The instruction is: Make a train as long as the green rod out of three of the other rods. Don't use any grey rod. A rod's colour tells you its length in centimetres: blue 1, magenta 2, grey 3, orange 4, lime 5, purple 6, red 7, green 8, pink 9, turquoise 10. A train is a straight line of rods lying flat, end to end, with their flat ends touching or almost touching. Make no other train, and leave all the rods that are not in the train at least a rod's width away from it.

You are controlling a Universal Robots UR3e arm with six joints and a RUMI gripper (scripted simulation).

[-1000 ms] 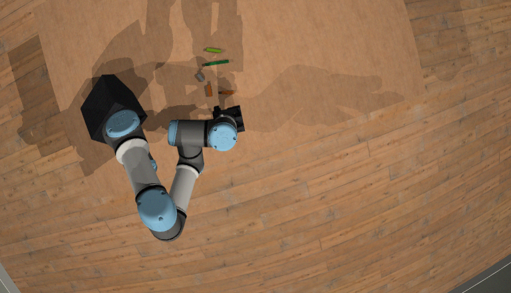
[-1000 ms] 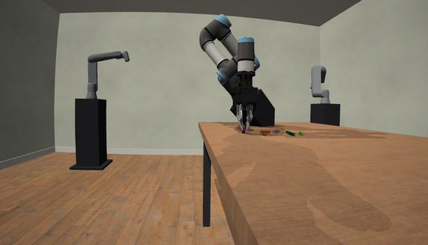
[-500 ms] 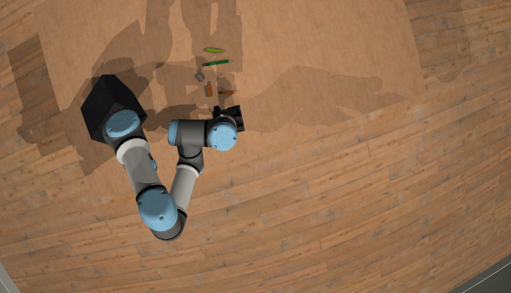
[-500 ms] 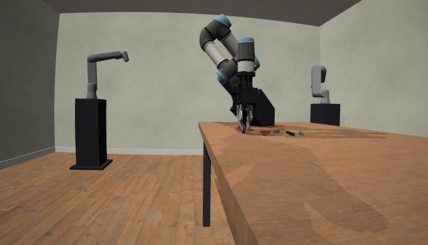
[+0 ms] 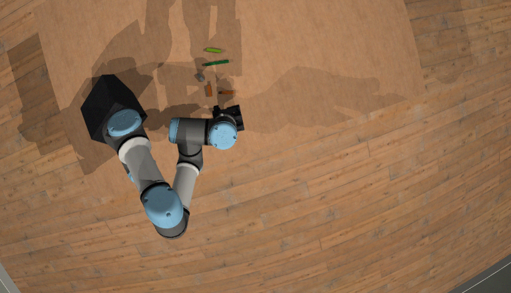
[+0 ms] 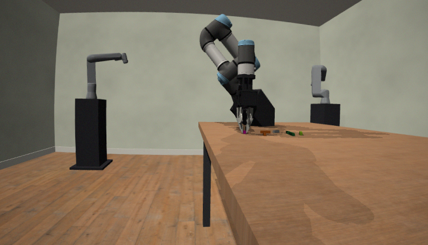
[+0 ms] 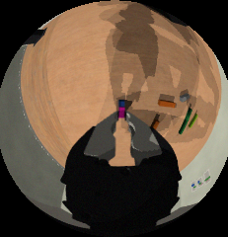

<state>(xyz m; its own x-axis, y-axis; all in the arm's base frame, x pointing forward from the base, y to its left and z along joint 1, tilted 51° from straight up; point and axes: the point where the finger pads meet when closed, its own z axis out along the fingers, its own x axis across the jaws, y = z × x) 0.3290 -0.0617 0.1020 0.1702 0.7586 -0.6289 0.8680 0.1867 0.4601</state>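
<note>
My gripper (image 6: pixel 244 131) (image 7: pixel 121 117) is shut on the magenta rod (image 6: pixel 244 132) (image 7: pixel 121 113), low at the table top. The blue rod (image 7: pixel 121 104) lies in line with the magenta rod's far end in the wrist view, touching or almost touching; it is hidden in the top and exterior views. One orange rod (image 5: pixel 209 90) (image 6: pixel 262 131) (image 7: pixel 167 104) and another orange rod (image 5: pixel 227 92) (image 7: pixel 155 122) lie apart from them, at an angle to each other. The green rod (image 5: pixel 217 62) (image 6: pixel 290 133) (image 7: pixel 185 121) and the lime rod (image 5: pixel 213 50) (image 6: pixel 301 133) (image 7: pixel 193 119) lie farther off.
A grey rod (image 5: pixel 200 77) (image 6: pixel 276 131) (image 7: pixel 185 98) lies between the green rod and the nearer-to-base orange rod. The arm's black base block (image 5: pixel 107 105) (image 6: pixel 264 109) stands on the table. A table edge runs close beside the gripper in the exterior view.
</note>
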